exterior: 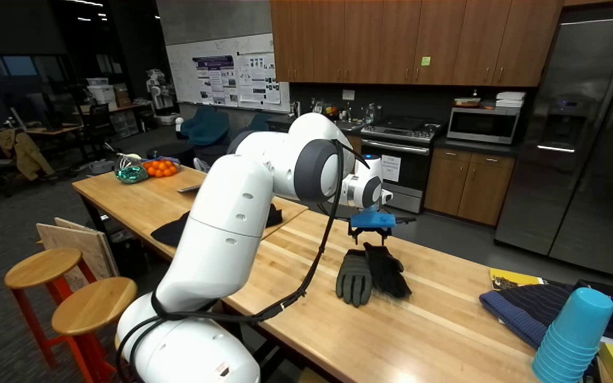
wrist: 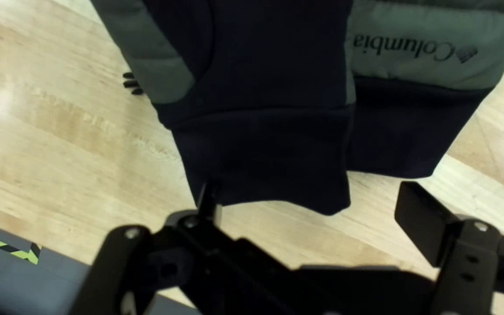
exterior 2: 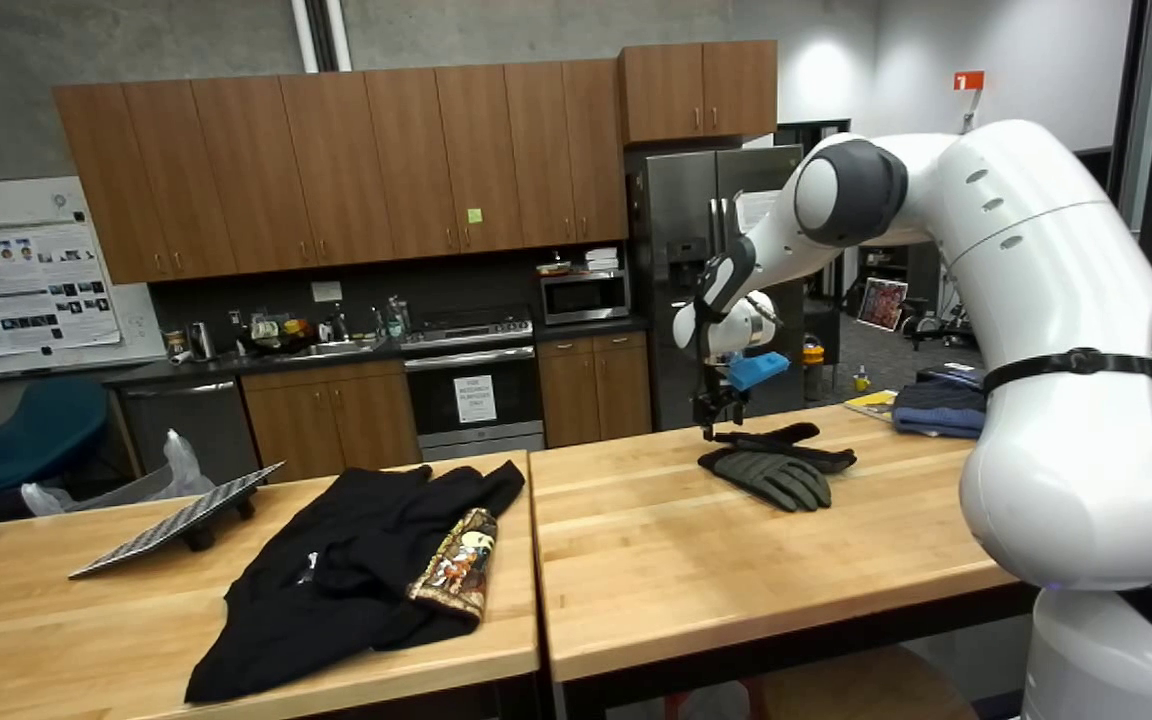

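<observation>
1. In an exterior view, the gripper [exterior: 370,240] points down above the far side of the wooden table [exterior: 445,330], its two fingers apart. Below it and slightly nearer lie the grey glove [exterior: 354,279] on the left and the black glove [exterior: 388,272] on the right, touching. Farther right are a navy knit hat [exterior: 522,311] and, nearer, a stack of blue cups [exterior: 570,340].

2. In an exterior view, the gripper hangs by the left end of both gloves. On the neighbouring table [exterior 2: 36,635] to the left, a black garment [exterior 2: 346,590] lies spread out, with a tilted panel [exterior 2: 176,525] farther left.

3. In the wrist view, the fingers stand wide apart: the left one overlaps a corner of the black glove's cuff [wrist: 274,162], the right one shows near the grey glove's cuff. Whether either touches cloth, I cannot tell. The grey glove carries the lettering "Columbia".
</observation>
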Robot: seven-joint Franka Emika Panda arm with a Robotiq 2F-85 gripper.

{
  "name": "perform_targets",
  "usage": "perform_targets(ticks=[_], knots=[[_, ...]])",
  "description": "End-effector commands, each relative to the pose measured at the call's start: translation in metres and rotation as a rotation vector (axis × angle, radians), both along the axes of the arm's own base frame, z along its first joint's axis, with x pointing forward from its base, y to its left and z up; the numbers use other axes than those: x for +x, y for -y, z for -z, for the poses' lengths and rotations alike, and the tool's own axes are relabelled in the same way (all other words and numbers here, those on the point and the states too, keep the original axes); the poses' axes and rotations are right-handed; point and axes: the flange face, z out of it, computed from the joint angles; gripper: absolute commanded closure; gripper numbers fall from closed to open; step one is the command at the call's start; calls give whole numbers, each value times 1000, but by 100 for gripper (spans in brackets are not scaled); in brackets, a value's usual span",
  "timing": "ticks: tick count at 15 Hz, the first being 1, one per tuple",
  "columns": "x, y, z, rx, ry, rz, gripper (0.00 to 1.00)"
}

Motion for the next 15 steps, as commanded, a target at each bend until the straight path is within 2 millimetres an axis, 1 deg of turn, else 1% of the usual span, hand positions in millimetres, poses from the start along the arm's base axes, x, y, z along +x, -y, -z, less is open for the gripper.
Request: perform_targets(ticks=[1, 5, 10, 11, 12, 15], knots=[[11, -4, -1, -2, 26, 3, 0], [15, -10, 3, 10, 3, 9, 0], [16, -12, 11, 10, -45, 16, 0], [16, -12, 12, 5, -51, 17, 25], [16, -12, 12, 6, -54, 17, 26], [16, -12, 13, 11, -59, 19, 46]])
